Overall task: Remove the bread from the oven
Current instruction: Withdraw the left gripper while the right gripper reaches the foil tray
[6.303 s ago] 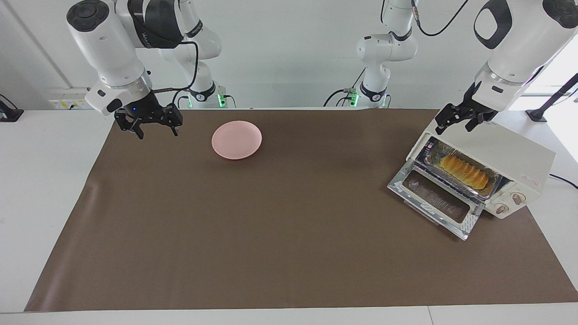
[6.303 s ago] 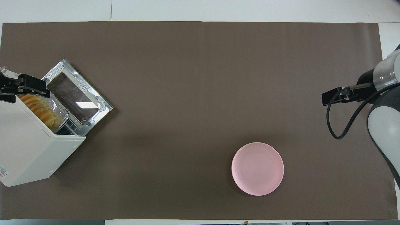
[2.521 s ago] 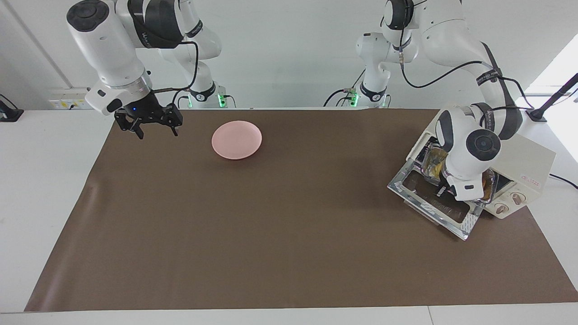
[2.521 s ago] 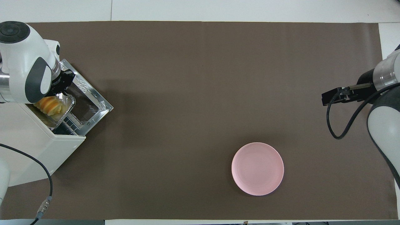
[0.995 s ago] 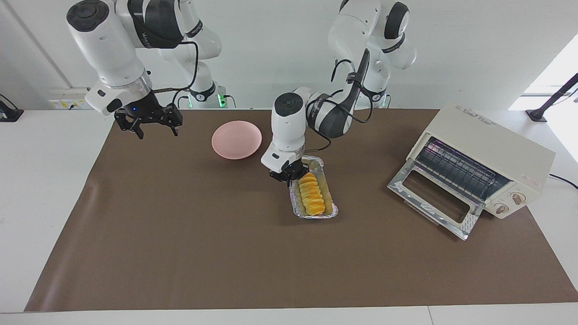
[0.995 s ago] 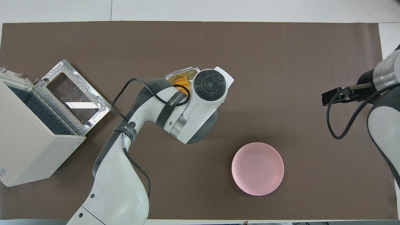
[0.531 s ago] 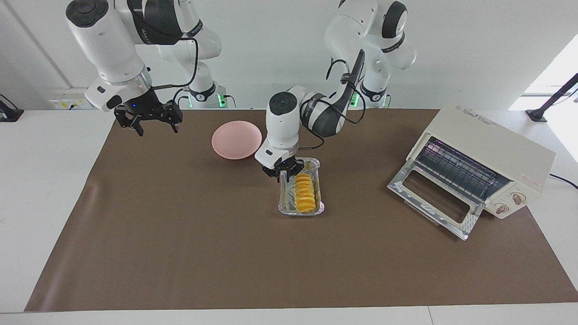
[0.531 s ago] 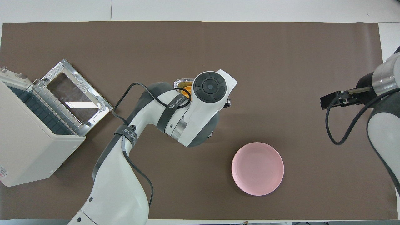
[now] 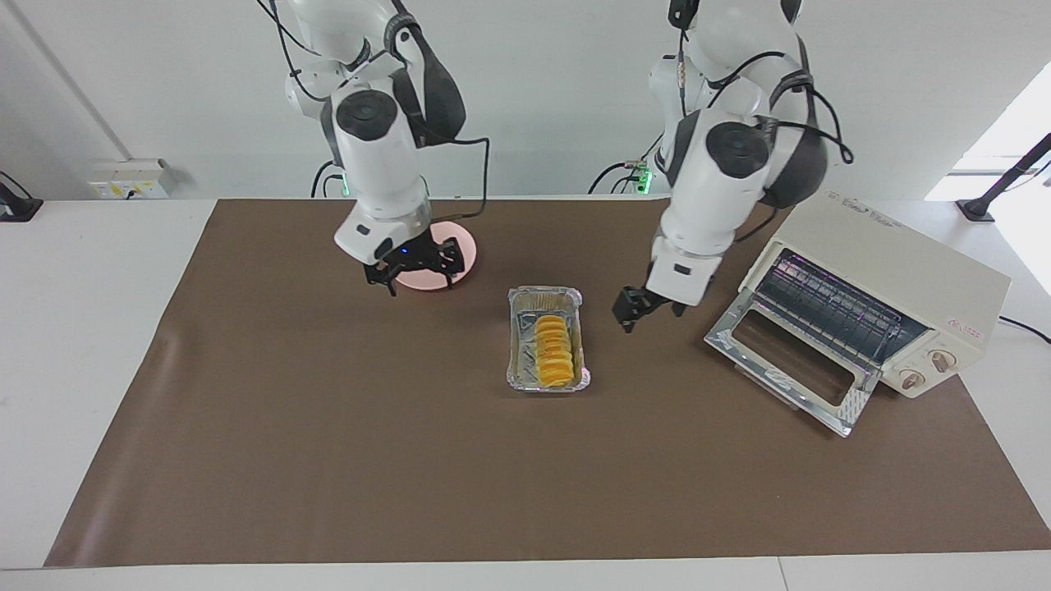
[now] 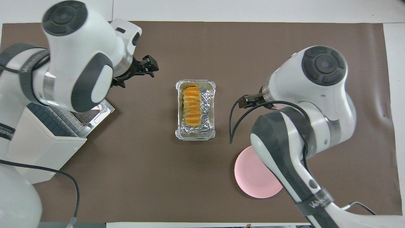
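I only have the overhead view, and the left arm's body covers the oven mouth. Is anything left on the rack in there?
Observer: No. In the facing view the oven has a bare wire rack, with its door dropped open.
Operator: Is the left gripper touching the foil tray?
Observer: No. The left gripper hangs in the air between the foil tray holding the bread and the oven door, apart from both.
Operator: And the right gripper? I see a cable across it.
Observer: The right gripper hangs raised by the edge of the pink plate, fingers open, holding nothing.
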Available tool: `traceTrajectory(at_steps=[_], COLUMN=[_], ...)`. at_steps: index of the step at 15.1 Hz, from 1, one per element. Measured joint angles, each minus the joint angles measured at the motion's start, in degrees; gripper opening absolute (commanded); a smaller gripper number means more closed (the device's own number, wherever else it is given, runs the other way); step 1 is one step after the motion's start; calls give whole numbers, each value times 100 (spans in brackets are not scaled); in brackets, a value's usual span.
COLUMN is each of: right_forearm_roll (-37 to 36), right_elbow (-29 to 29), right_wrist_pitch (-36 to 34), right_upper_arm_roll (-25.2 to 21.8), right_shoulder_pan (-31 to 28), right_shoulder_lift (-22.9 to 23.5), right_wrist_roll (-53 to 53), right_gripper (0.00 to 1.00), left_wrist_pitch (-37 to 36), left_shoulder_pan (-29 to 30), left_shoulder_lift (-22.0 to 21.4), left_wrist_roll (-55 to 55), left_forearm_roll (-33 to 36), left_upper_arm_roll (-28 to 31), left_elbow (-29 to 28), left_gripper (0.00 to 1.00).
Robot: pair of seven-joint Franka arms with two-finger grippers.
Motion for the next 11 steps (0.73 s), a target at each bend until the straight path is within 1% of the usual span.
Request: traceTrajectory(at_steps=[3,5,7,10,11], right_forearm_roll=[266,457,648,825,908], right_elbow=[31,51,62,25,-42], right_wrist_pitch=[501,843,1149,1364,1463], right_upper_arm_roll=[5,5,4,4,4], right_shoulder_pan=[408,594,748,843,844], right_shoulder_lift=[528,796,1034,1258,1289], right_wrist_roll=[700,1195,1585,1889,1950], right_gripper=[100,100,100,100,92], left_wrist_pitch=[-486,-930,-1466,-1760,-1747], left_shoulder_pan=[1045,1560,1841,1904,1904], left_shoulder_lift=[-410,-752,-1046,-1239,-1266], left_wrist_roll=[958,1519,1804,2137,2403], left_forearm_roll=[1,0,1,168,232], left_upper_arm_roll=[21,36,44,41,36], left_elbow=[6,7,-15,-162,-273], left_gripper=[100,100,100,100,100])
